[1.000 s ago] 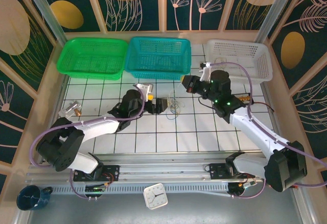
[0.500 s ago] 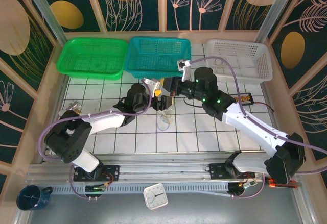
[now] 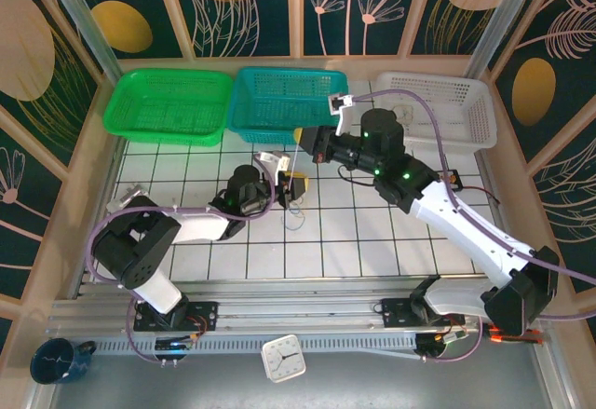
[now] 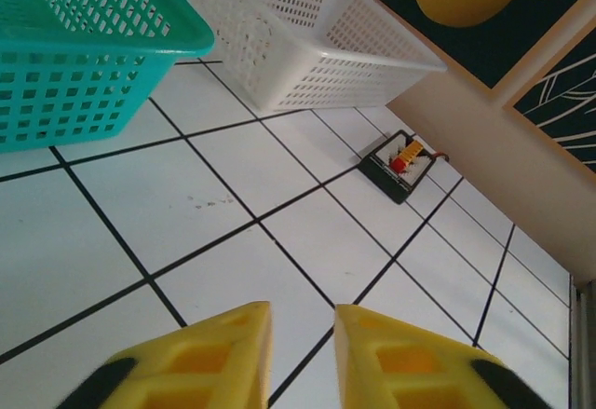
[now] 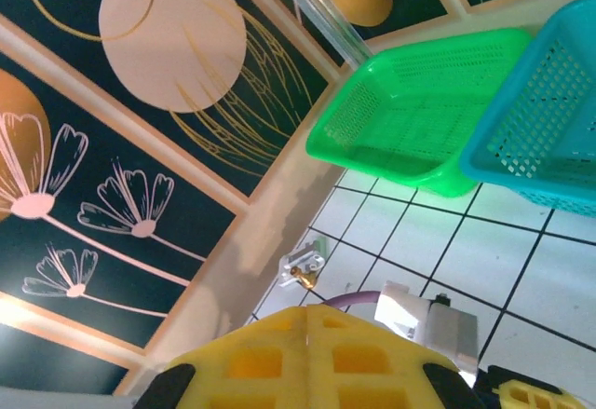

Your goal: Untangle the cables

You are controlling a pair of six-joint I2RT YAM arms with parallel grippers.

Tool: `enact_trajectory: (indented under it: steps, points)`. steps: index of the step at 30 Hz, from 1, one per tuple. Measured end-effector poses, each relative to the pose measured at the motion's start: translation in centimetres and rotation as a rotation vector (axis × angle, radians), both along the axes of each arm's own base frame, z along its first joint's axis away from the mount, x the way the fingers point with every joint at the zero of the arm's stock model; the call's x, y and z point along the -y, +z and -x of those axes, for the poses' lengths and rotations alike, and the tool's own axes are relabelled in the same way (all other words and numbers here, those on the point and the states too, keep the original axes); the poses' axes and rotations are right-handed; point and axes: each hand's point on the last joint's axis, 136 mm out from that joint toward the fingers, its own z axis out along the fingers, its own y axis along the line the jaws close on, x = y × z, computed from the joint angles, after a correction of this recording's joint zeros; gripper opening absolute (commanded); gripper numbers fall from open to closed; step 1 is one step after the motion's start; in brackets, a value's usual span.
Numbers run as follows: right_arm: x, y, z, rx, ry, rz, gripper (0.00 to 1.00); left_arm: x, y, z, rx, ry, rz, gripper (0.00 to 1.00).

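cables (image 3: 294,215) beside left gripper (image 3: 299,186), teal basket (image 3: 279,106) behind

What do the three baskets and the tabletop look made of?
Green basket, teal basket, white basket: probably moulded plastic, slightly glossy, uniform perforated lattice walls. Tabletop: glossy white tiles or a tile-printed sheet; dark grid lines, cannot tell which.

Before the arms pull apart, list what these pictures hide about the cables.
cables, top view: too thin to count strands or crossings.
right gripper, shut: any pinched wire hidden by its own fingers, wrist view.
left gripper: wrist view's bottom edge cuts its fingers; contact with a wire unclear.
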Motion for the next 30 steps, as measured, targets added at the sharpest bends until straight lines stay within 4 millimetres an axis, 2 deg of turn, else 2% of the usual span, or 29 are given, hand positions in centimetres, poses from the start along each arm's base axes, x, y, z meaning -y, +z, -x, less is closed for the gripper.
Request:
enact_trajectory:
  steps: [2,3,4,5,7,10,13,16,19,22,25,26,28,30]
  points:
    - [0.7,0.5,-0.7,-0.003,-0.024,-0.02,0.0,-0.2,-0.7,0.3,-0.014,0.0,-0.001,0.49]
    - [1.1,1.3,-1.2,0.009,-0.04,-0.04,0.0,-0.4,-1.5,0.5,-0.03,0.001,-0.01,0.53]
    - [1.7,2.9,-1.8,0.041,-0.057,-0.076,0.0,-0.6,-2.9,0.9,-0.064,0.0,-0.028,0.55]
    - [2.1,4.4,-2.0,0.07,-0.069,-0.107,0.0,-0.9,-4.1,1.2,-0.091,0.001,-0.047,0.55]
    - [3.3,7.8,-2.0,0.145,-0.09,-0.174,0.0,-1.5,-6.7,2.0,-0.153,0.004,-0.089,0.48]
    - [4.3,11.2,-0.9,0.224,-0.092,-0.243,0.0,-2.0,-8.7,2.7,-0.205,0.004,-0.12,0.44]
    - [4.8,12.5,-0.2,0.254,-0.088,-0.271,0.0,-2.0,-8.9,2.8,-0.213,0.002,-0.12,0.4]
    - [4.8,12.2,-0.3,0.251,-0.09,-0.268,0.0,-2.0,-8.9,2.8,-0.217,0.004,-0.118,0.39]
    - [4.5,10.3,-0.7,0.219,-0.093,-0.244,0.0,-2.0,-8.9,2.8,-0.225,0.008,-0.113,0.39]
    - [4.1,5.8,-1.4,0.142,-0.098,-0.184,0.18,-2.1,-8.7,2.6,-0.229,0.019,-0.106,0.4]
    - [4.0,-1.4,-1.9,0.019,-0.115,-0.096,0.35,-2.3,-8.2,2.5,-0.229,0.038,-0.104,0.4]
    - [4.1,-4.4,-1.8,-0.038,-0.121,-0.066,0.43,-2.3,-7.9,2.3,-0.223,0.047,-0.1,0.41]
    - [4.6,-9.3,-1.2,-0.127,-0.132,-0.015,0.57,-2.4,-7.5,2.1,-0.22,0.06,-0.093,0.4]
    - [5.4,-14.0,-0.1,-0.228,-0.152,0.025,0.67,-2.6,-7.3,1.9,-0.221,0.077,-0.092,0.4]
